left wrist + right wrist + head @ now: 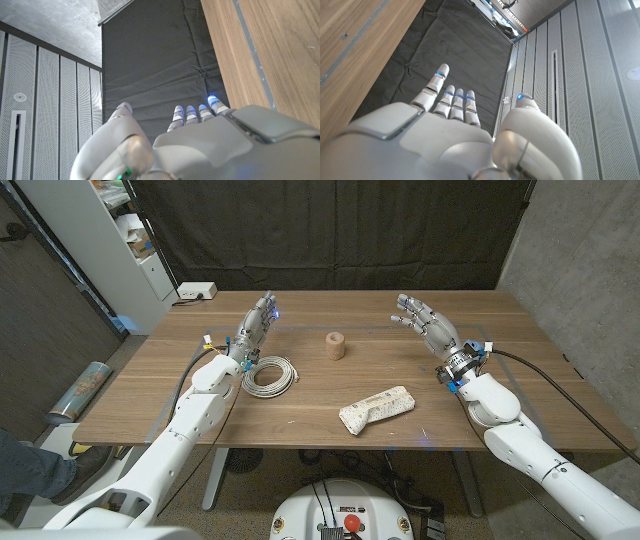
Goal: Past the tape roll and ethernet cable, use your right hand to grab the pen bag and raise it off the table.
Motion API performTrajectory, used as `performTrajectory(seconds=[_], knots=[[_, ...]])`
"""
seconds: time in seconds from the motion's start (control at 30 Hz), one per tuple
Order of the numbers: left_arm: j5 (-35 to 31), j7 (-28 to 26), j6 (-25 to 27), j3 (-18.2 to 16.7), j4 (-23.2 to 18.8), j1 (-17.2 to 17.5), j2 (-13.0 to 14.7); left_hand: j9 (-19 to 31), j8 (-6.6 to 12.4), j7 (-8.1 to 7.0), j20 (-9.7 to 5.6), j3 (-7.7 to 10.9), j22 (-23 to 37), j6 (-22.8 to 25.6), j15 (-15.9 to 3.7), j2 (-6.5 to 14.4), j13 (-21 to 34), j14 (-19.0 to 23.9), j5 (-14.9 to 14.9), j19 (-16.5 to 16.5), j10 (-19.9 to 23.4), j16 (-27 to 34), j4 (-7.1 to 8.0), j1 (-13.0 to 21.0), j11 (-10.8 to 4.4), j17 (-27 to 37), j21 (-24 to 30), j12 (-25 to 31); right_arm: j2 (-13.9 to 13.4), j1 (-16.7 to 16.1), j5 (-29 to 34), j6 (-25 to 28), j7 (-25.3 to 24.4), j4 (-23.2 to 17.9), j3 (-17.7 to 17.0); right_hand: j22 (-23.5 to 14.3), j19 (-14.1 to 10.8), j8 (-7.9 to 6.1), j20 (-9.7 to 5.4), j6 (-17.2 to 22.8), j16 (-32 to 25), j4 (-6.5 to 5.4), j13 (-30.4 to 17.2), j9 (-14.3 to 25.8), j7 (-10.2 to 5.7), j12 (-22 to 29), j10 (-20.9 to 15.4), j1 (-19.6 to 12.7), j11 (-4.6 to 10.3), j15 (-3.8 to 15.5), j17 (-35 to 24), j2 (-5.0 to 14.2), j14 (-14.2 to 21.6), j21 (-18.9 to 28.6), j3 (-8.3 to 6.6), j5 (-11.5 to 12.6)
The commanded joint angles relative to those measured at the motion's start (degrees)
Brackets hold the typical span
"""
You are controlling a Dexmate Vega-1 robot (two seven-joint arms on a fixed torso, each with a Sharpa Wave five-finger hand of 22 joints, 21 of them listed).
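The pen bag (376,409) lies on the wooden table (520,330), nearer the robot than the tape roll (335,346); the coiled ethernet cable (270,375) lies left of the roll; right hand (428,326) raised, fingers spread, empty; left hand (255,326) likewise empty.

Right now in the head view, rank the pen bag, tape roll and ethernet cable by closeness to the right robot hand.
1. Pale fabric pen bag, table front, centre-right.
2. Small brown tape roll, middle; close to the bag's distance.
3. Coiled white ethernet cable, by the left robot hand.

Right robot hand.

No readable text, label, brand, number or sign anywhere.
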State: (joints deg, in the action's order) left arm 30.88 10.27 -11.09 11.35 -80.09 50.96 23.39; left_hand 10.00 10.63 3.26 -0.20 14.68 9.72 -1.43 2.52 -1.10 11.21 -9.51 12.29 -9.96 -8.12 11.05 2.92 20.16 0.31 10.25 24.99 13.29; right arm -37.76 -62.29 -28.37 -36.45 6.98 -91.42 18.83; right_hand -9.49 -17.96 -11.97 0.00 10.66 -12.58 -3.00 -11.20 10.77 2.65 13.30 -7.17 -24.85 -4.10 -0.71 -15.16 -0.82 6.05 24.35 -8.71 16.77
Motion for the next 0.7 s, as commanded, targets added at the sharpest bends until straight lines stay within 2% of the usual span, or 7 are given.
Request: performTrajectory(seconds=[0.03, 0.43, 0.7], knots=[[-0.18, -0.29, 0.63, -0.08, -1.18, 0.39, 0.53, 0.29, 0.34, 0.09, 0.23, -0.02, 0.17, 0.51, 0.03, 0.36, -0.02, -0.06, 0.31, -6.32, 0.35, 0.12, -0.33, 0.22, -0.08, 0.24, -0.20, -0.10, -0.53, -1.85, 3.21, -0.67, -2.12, -1.60, -0.54, -0.05, -0.53, -0.18, 0.06, 0.32, -0.34, 0.24, -0.14, 0.27, -0.18, -0.10, -0.51, -0.21, 0.09, 0.00, -0.04, 0.54, 0.61, -0.23, -0.15, 0.42], [-0.56, -1.10, 1.38, 0.26, -2.57, 0.75, 1.00, 0.29, 0.33, 0.09, 0.31, -0.08, 0.18, 0.58, 0.04, 0.43, -0.02, -0.02, 0.30, -6.29, 0.33, 0.12, -0.40, 0.18, 0.00, 0.24, -0.52, -0.20, -1.06, -3.23, 4.74, -2.53, -2.27, -1.80, -0.91, -0.06, -0.64, -0.23, 0.07, 0.69, -0.32, 0.37, -0.14, 0.28, -0.49, -0.21, -0.73, -0.33, 0.13, 0.27, 0.14, 0.58, 0.74, -0.61, -0.15, 0.51], [-0.52, -1.33, 1.97, 0.81, -3.16, 0.62, 0.90, 0.30, 0.37, 0.09, 0.34, -0.12, 0.18, 0.75, 0.02, 0.48, -0.02, 0.01, 0.28, -6.21, 0.43, 0.12, -0.43, 0.16, 0.04, 0.24, -0.69, -0.22, -1.53, -4.72, 5.43, -4.35, -2.78, -2.16, -2.00, -0.05, -1.09, -0.36, 0.03, 1.26, -0.36, 0.98, -0.14, 0.29, -0.62, -0.21, -1.20, -1.20, 0.34, 0.39, 0.43, 0.50, 1.20, -0.88, -0.37, 0.73]])
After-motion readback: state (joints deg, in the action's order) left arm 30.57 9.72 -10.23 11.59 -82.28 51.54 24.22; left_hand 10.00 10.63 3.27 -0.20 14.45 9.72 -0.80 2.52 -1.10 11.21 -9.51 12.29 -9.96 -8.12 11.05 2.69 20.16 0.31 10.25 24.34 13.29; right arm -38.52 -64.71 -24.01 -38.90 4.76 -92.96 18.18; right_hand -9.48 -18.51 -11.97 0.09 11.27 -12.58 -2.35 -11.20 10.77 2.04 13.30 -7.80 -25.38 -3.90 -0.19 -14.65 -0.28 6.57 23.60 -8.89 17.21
